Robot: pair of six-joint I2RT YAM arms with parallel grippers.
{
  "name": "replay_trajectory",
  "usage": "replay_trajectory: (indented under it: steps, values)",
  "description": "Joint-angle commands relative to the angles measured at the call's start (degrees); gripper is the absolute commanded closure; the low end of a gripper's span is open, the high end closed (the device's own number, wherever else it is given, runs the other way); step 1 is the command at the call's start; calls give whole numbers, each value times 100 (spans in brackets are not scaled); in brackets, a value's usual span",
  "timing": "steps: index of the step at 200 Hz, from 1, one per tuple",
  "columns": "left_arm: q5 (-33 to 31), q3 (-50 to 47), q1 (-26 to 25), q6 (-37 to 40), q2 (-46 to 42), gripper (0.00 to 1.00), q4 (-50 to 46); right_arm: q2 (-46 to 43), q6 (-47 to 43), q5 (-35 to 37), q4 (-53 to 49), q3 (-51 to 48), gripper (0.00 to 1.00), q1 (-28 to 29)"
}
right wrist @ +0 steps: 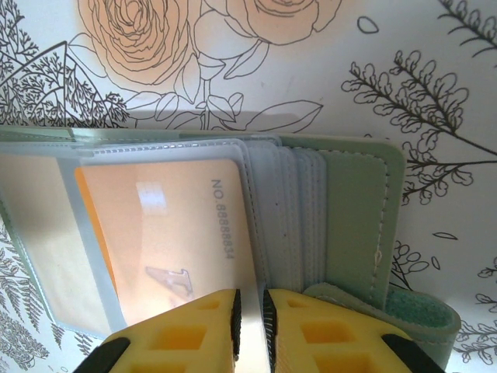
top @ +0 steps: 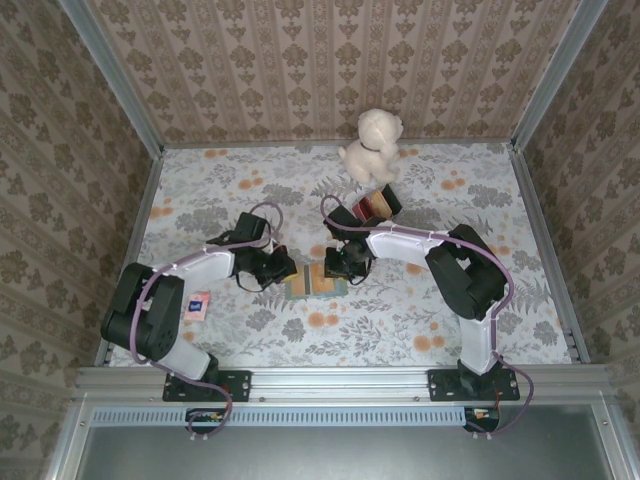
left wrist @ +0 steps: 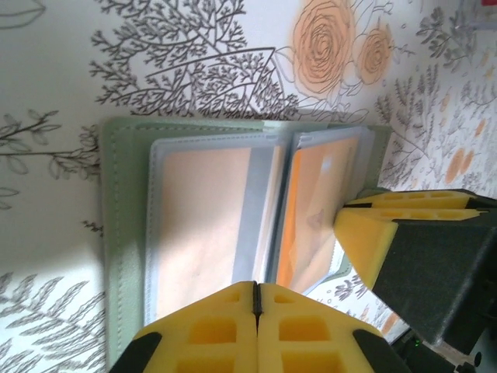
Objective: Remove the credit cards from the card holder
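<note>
Floral-printed paper covers your worktop (top: 420, 320), and patterned walls close it in on three sides. Your left tool (left wrist: 256, 286) has its two yellow fingers pressed flat together with no gap showing. The tips sit over the near edge of the left sleeve page of the card holder (right wrist: 353, 210), and you cannot tell whether anything thin is caught between them. Your right tool (right wrist: 250, 297) is part open, its fingers astride the pale edge of a clear sleeve page on the holder's other half. Whether the card's own edge is also between them is not clear. Inside that page sits an orange card (right wrist: 155, 225) with a printed number, seated in its sleeve. The left wrist view shows a second orange face under the left page.

The holder lies open and flat on the worktop near the middle, its sage-green cover underneath and its strap tab sticking out beside the right tool. From above, your two tools meet over it, one from each side. A striped block (top: 378, 205) lies behind the right tool, and a plush dog (top: 372, 140) sits beyond it at the back wall. A small white-and-pink card (top: 197, 306) lies by the left arm, well apart from the holder.
</note>
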Motion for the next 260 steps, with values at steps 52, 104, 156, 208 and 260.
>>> replay_trajectory:
  steps: [52,104,156,208,260]
  values:
    - [315,55,-467,-295,625,80,819,246,-121,-248,-99,7,81,-16]
    - [294,10,-485,-281,847,80,981,276,-64,-356,-3,-55,86,-22]
    - [359,-156,-459,-277,895,88,1271,293,-64,-377,6,-64,86,-15]
    - [738,-451,-415,-435,943,85,2206,374,-108,-827,193,-68,87,-16]
    - [904,-626,-328,-584,955,88,2728,451,-143,-899,158,-42,87,-15]
